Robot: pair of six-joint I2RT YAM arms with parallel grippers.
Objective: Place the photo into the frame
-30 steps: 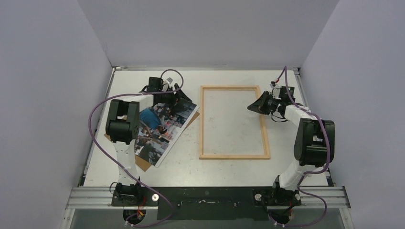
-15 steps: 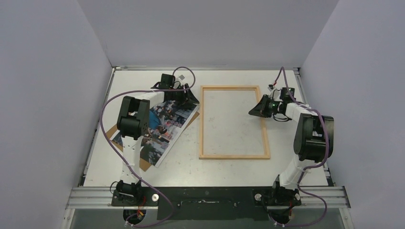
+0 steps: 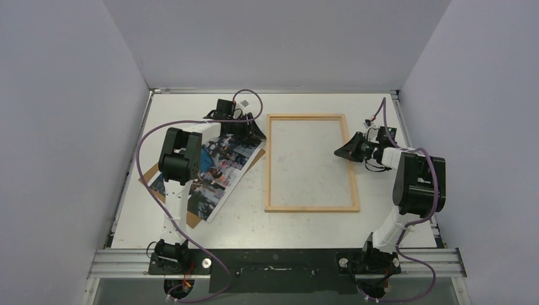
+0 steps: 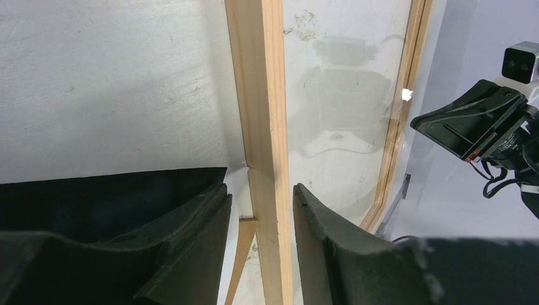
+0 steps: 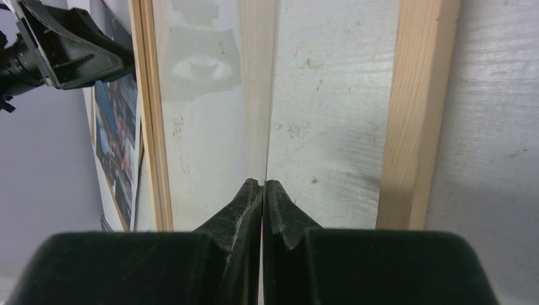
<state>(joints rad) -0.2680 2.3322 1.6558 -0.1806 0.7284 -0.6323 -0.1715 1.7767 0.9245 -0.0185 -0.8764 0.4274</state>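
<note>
The light-wood frame [image 3: 268, 165] lies flat at the table's middle. The photo [image 3: 210, 168] lies to its left on a brown backing board [image 3: 147, 175], partly under my left arm. My left gripper [image 3: 252, 131] is open, its jaws straddling the frame's left bar [image 4: 264, 127] without touching it. My right gripper [image 3: 340, 152] is at the frame's right bar [image 5: 413, 127], shut on the edge of a thin clear pane [image 5: 210, 95] that lies over the frame's opening. The pane [image 4: 343, 114] shows reflections in the left wrist view. The photo's edge [image 5: 117, 140] shows in the right wrist view.
Grey walls close in the white table [image 3: 305, 225] on three sides. A black rail [image 3: 273, 270] with both arm bases runs along the near edge. A corner of the backing board [image 4: 245, 248] pokes out beside the frame's left bar.
My left gripper has moved right from over the photo to the frame's left bar. My right gripper has shifted slightly right and nearer, staying at the frame's right bar.
</note>
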